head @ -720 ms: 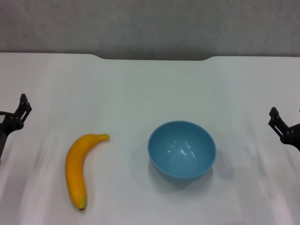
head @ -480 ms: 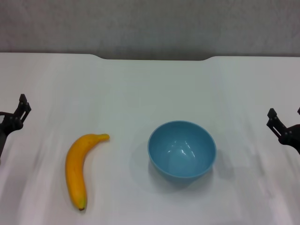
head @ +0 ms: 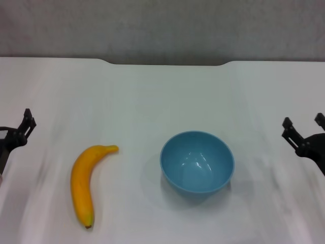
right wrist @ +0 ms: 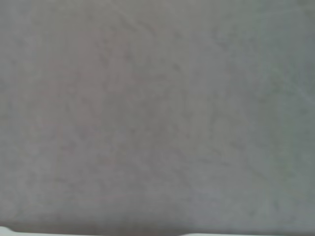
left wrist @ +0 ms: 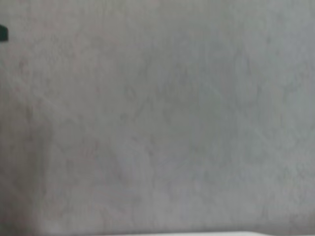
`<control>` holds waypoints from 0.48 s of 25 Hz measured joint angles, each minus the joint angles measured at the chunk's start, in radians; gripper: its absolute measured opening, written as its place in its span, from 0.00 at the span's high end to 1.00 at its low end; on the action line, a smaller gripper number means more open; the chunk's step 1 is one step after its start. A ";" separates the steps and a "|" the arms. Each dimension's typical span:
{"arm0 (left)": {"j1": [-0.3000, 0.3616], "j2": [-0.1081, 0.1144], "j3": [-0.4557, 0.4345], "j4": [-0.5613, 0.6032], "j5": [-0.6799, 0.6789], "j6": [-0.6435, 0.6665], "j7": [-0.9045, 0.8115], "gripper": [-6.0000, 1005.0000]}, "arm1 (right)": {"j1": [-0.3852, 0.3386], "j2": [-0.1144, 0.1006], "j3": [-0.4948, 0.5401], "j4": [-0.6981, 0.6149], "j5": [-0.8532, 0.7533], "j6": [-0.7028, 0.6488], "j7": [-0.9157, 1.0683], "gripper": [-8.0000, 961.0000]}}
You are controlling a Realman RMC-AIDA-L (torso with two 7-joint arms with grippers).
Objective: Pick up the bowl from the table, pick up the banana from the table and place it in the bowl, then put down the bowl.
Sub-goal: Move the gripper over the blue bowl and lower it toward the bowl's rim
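The light-blue bowl stands upright and empty on the white table, a little right of centre and near the front. The yellow-orange banana lies flat to its left, stem tip towards the bowl, dark end towards the front. My left gripper hangs at the far left edge, well left of the banana and only partly in view. My right gripper is open and empty at the far right edge, well right of the bowl. Both wrist views show only a grey wall.
A shallow notch cuts into the table's far edge, with a grey wall behind. White tabletop lies between the grippers and the two objects.
The right gripper has moved a little inward towards the middle of the table, so that both its fingers now show. The bowl and banana have not moved.
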 joint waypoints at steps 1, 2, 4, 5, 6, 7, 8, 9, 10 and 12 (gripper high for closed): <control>0.001 0.001 0.000 0.000 0.000 -0.008 0.000 0.10 | 0.001 -0.004 0.003 0.014 -0.012 0.004 0.000 0.09; 0.002 0.001 0.000 0.000 0.000 -0.015 0.000 0.10 | 0.002 -0.008 0.005 0.026 -0.018 0.011 0.001 0.09; 0.004 0.002 0.000 0.002 0.002 -0.022 0.000 0.10 | 0.007 -0.021 0.007 0.048 -0.022 0.029 0.003 0.09; 0.005 0.002 0.000 0.003 0.005 -0.024 0.000 0.10 | 0.010 -0.031 0.008 0.059 -0.022 0.043 0.006 0.09; 0.005 0.002 0.000 0.003 0.007 -0.024 0.000 0.10 | 0.015 -0.042 0.009 0.071 -0.022 0.060 0.012 0.09; 0.005 0.003 0.000 0.003 0.009 -0.025 0.000 0.10 | 0.020 -0.054 0.009 0.084 -0.025 0.079 0.021 0.09; 0.005 0.003 0.000 0.003 0.010 -0.026 0.000 0.10 | 0.028 -0.072 0.010 0.100 -0.031 0.105 0.037 0.09; 0.005 0.003 0.000 0.003 0.010 -0.029 0.000 0.10 | 0.033 -0.084 0.011 0.116 -0.042 0.127 0.052 0.09; 0.005 0.003 0.000 0.004 0.010 -0.032 0.000 0.10 | 0.039 -0.099 0.015 0.133 -0.055 0.148 0.070 0.09; 0.005 0.003 0.000 0.006 0.011 -0.037 0.003 0.10 | 0.046 -0.124 0.028 0.168 -0.087 0.179 0.093 0.09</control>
